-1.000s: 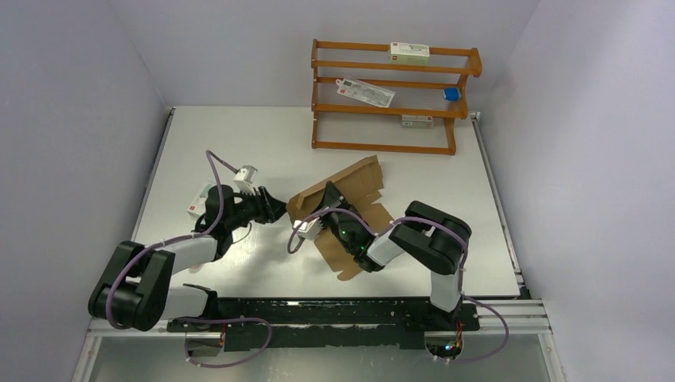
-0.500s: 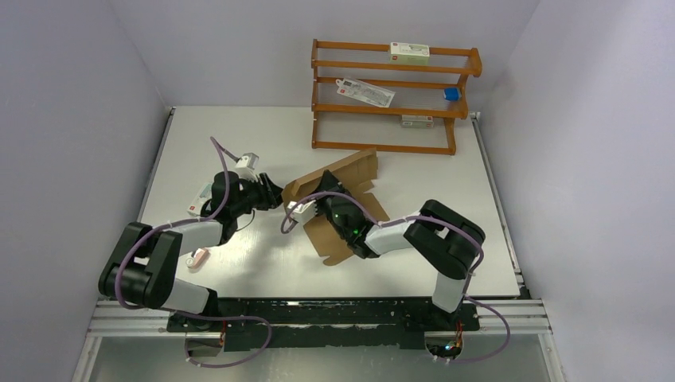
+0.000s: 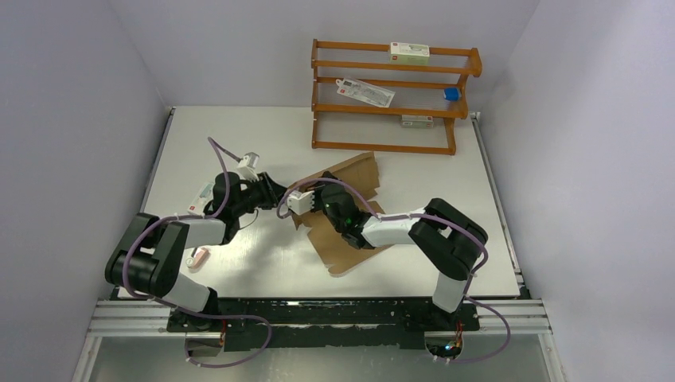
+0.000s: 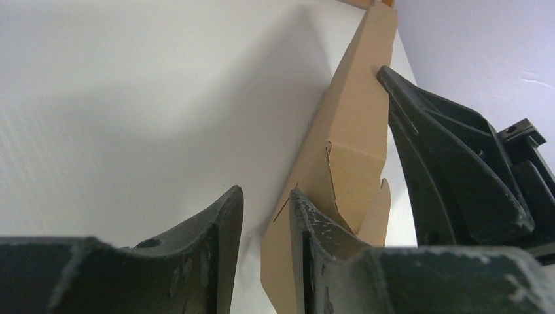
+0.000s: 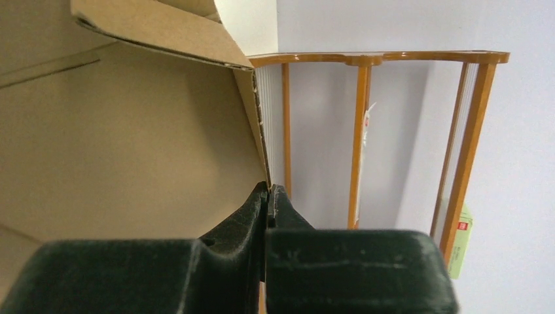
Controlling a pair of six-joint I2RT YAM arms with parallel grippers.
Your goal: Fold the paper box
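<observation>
I see the whole table (image 3: 239,135) from high above its near edge. My two wrist views sit low and very close, meeting on the box (image 4: 353,150); the right faces the rack (image 5: 360,131).

Matt corrugated cardboard paper box (image 3: 350,243), smooth white table (image 3: 239,143), orange wooden rack (image 3: 382,146), scuffed black left jaws

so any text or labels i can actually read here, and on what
None can be read.
carton on the rack's top shelf: red mark and print, too small.
packet on the middle shelf: red mark, too small.
loose white carton: red mark, too small.
paper box: plain, no print.
</observation>
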